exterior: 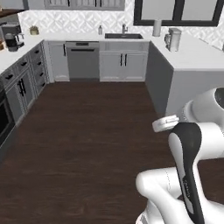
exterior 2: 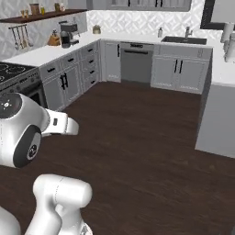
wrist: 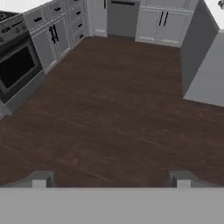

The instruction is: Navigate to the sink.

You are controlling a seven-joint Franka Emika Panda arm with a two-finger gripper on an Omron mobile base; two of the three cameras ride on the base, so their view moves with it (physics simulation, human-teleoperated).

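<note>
Gripper (wrist: pixel 111 179) empty, fingertips (wrist: pixel 39 178) wide apart, pointing down at bare dark wood floor (wrist: pixel 113 109). Far ahead of the hand, across the open floor, the sink (exterior: pixel 124 36): dark rectangular basin set in the white counter (exterior: pixel 83 38) at the back wall, small grey faucet (exterior: pixel 124 29) behind it, below a window. Task judged as only begun, most of the drive left.

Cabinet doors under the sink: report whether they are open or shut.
Shut. Both cabinet doors under the sink sit flush with the cabinet front, their dark handles side by side at the centre seam, and no interior shows.
</note>
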